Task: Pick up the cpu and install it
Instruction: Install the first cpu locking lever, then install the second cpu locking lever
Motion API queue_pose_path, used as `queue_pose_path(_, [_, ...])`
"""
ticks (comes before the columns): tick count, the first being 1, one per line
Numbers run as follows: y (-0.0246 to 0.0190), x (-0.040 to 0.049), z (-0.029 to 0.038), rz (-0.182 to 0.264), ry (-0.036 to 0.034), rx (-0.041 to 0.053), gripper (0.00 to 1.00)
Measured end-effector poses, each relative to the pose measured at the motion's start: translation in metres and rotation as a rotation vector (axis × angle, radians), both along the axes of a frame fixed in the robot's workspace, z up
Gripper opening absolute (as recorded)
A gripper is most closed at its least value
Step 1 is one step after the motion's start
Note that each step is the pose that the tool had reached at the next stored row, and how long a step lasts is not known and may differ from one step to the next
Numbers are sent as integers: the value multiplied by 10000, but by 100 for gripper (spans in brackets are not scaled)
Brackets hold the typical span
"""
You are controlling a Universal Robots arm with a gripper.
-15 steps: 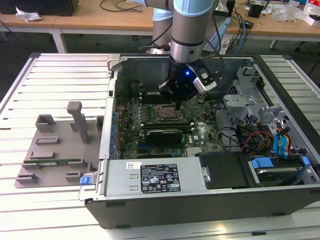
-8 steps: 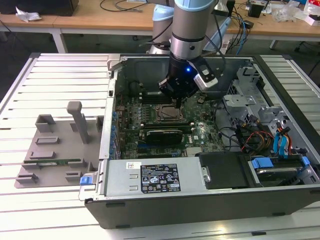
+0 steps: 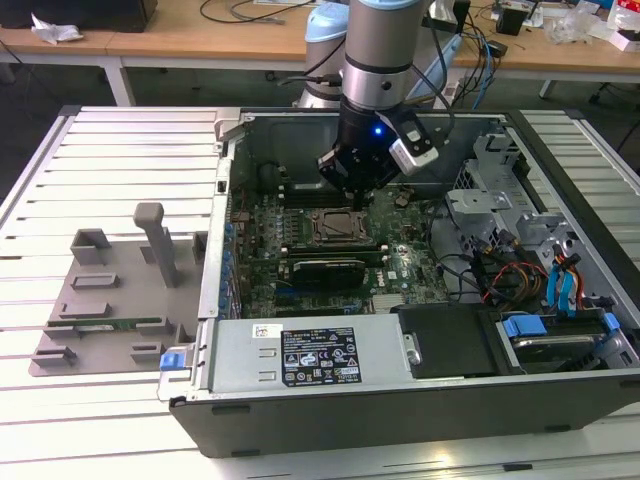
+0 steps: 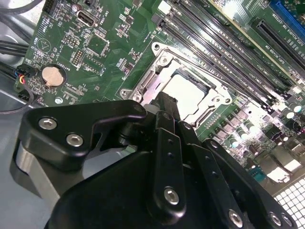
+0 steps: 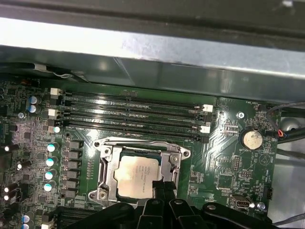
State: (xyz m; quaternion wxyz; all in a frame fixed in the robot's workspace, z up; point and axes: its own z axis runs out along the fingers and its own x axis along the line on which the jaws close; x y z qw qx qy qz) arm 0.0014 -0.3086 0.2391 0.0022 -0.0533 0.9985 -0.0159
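Note:
The cpu [image 5: 135,174], a flat square chip with a pale silvery top, lies level inside the socket frame [image 5: 106,164] on the green motherboard; in the second wrist view the cpu [image 4: 189,89] shows bright within the frame [image 4: 157,71]. My gripper [image 5: 163,189] hangs just above the chip's corner, fingers together with nothing between them. Its black linkage [image 4: 164,157] hides the near part of the socket in the second wrist view. In the exterior view my gripper [image 3: 352,192] is inside the open computer case [image 3: 300,415], directly over the socket [image 3: 338,227].
Black memory slots [image 5: 133,114] run beside the socket, and a coin battery [image 5: 251,139] sits nearby. A grey fixture [image 3: 110,300] with a green memory stick lies at the exterior view's left. Drive bays with blue tabs [image 3: 525,325] and cables fill the case's right part.

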Motion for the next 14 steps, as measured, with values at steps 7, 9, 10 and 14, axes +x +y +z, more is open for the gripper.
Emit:
queue_pose_path(7, [-2, 0, 3, -1, 1, -2, 11])
queue_pose_path(9, [-22, 0, 2, -1, 1, -1, 11])
queue_pose_path(10, [-47, 0, 2, -1, 0, 0, 11])
queue_pose_path(14, [-174, 0, 1, 0, 0, 0, 11])
